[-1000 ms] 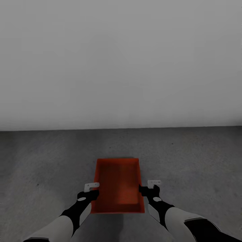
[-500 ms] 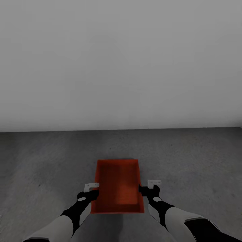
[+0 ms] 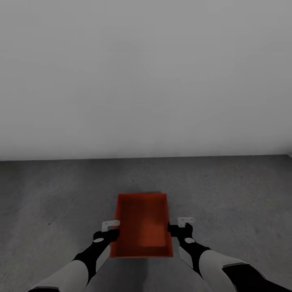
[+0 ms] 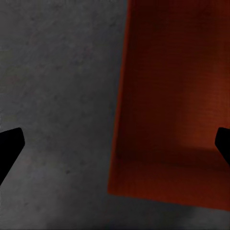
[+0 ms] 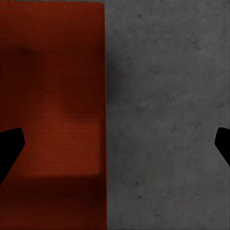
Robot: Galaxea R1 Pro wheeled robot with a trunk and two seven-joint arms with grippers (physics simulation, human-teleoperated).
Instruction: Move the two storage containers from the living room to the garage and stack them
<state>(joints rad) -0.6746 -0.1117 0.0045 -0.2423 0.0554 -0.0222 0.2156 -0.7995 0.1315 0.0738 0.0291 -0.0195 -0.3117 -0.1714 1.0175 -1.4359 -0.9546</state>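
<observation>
So the red-orange storage container (image 3: 142, 227) sits flat on the grey concrete floor (image 3: 227, 190), a bit out from the pale grey wall (image 3: 146, 81). Left gripper (image 3: 108, 229) and right gripper (image 3: 181, 227) hover over its long sides, both spread wide, gripping nothing.

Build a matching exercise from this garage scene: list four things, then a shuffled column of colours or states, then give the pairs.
Things:
1. open-topped red-orange rectangular storage container
2. rough concrete-like floor
3. plain back wall
4. left gripper

Descriptions:
A. pale grey, bare
B. open, beside the box's side wall
C. red-orange, empty inside
D. dark grey, mottled

Pairs: 1-C, 2-D, 3-A, 4-B
</observation>
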